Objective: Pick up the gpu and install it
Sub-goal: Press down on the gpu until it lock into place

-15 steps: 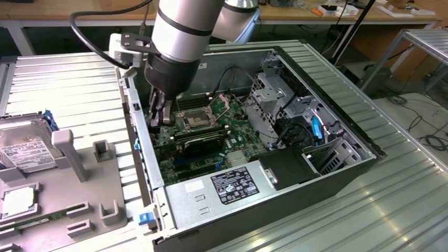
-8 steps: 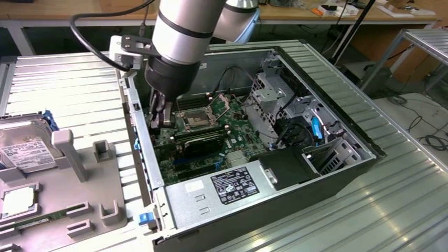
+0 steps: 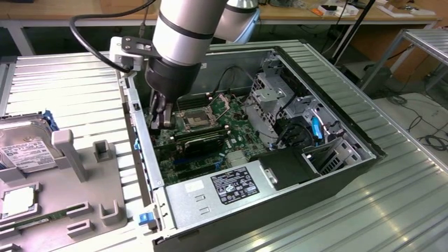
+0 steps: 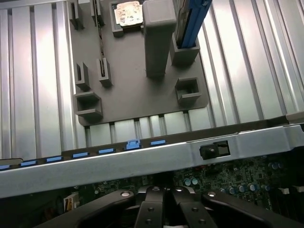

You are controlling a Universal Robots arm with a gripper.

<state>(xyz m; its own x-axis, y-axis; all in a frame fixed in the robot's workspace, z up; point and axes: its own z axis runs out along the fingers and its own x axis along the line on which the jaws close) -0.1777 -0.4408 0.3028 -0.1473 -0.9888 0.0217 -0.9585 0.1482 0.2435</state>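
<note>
The gripper [image 3: 162, 122] is shut inside the case [image 3: 336, 173], its tips at the rear end of the gpu [image 3: 201, 140], which seems to sit in a slot just beside them. This looks like the install step. Whether the gripper has hold of the card cannot be told. Seating calls for straight, even pressure.

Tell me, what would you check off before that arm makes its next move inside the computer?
1. Fingers shut: ok.
2. Gripper inside the open case, above the motherboard: ok.
3. gpu gripped in the fingers: cannot tell.
4. Black cables away from the gripper: ok.
5. Hard drive outside the case, on the gray tray: ok.
</note>
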